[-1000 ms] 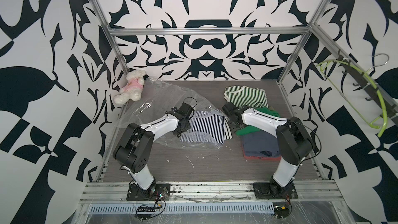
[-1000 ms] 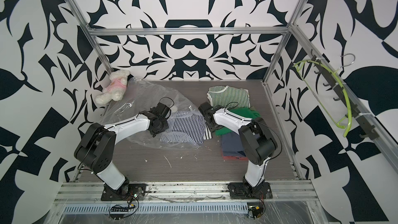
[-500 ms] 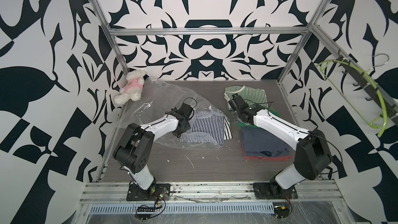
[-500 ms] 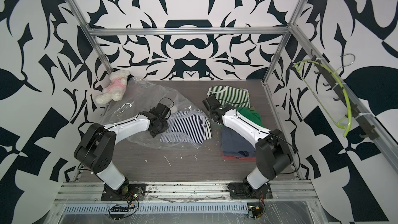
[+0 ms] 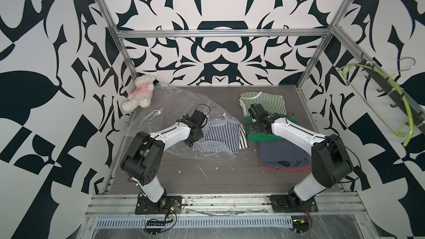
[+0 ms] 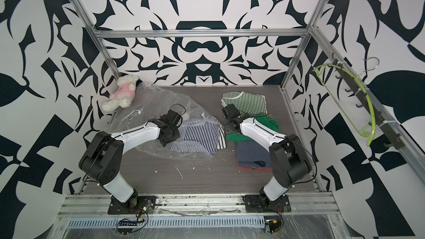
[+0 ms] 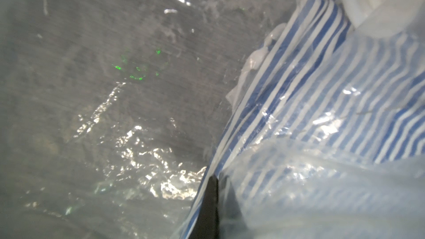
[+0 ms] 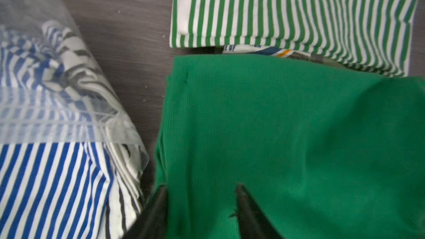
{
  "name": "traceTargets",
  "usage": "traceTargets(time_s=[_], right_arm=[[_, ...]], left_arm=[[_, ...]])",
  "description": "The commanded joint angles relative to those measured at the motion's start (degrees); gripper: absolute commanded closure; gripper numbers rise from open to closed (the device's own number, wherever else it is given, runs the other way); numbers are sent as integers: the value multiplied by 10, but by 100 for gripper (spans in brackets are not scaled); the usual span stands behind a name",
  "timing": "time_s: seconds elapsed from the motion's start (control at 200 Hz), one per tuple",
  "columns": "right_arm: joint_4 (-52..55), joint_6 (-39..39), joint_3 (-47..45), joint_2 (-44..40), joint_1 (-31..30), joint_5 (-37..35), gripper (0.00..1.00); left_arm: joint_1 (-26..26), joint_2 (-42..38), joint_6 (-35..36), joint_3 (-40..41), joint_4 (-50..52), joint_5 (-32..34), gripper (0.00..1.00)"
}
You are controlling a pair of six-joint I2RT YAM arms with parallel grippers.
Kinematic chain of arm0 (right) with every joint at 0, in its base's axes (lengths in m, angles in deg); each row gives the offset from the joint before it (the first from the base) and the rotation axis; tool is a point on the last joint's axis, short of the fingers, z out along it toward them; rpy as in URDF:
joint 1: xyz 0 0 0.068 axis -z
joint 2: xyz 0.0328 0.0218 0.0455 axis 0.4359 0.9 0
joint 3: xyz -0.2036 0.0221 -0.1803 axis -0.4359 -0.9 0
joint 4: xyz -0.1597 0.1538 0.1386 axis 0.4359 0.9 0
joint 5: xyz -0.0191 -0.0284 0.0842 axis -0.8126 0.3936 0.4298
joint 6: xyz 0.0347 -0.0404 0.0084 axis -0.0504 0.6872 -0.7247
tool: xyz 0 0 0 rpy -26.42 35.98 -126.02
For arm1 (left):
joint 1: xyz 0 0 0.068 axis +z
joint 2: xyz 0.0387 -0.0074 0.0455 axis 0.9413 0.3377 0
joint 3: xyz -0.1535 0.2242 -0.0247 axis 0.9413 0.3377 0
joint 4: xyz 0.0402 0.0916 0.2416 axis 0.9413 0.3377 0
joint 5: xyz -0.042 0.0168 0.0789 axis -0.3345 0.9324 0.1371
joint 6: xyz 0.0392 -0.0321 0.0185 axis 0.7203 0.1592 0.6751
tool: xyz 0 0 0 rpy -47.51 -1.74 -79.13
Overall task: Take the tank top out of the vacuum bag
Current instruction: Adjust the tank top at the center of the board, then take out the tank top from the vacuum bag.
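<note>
Our left gripper [image 7: 211, 194], arm stretched low, is clenched at the vacuum bag [image 5: 165, 109] on the table, the striped tank top [image 5: 220, 137] half out, while we see the right gripper [image 8: 200, 200] released above a green shirt [image 8: 287, 134].

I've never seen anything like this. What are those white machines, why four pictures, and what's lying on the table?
Two white-and-black robot arms stand at the near edge of a grey wood-grain table, each ending in a two-fingered gripper. Two pictures look down from one overhead camera pair; two come from wrist cameras. On the table lie a crinkly clear plastic vacuum bag with a blue-and-white striped top partly inside, a green-and-white striped shirt, a plain green garment, a folded dark blue garment and a white plush toy in pink. The left gripper is shut at the bag; the right gripper is open over the green garment, holding nothing.
</note>
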Motion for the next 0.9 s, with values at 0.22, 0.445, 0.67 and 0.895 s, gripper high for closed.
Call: traceTargets(time_s=[0.22, 0.445, 0.67, 0.895], right_arm=[[-36, -118, -6, -97, -30, 198, 31], [-117, -276, -45, -15, -44, 318, 38], [-123, -283, -17, 63, -40, 308, 41], [-99, -288, 2, 104, -29, 276, 36]], left_arm=[[0, -12, 20, -4, -3, -11, 100], [-3, -5, 22, -12, -11, -17, 100], [-3, -17, 23, 4, -10, -12, 100], [-3, -15, 21, 9, -14, -13, 100]])
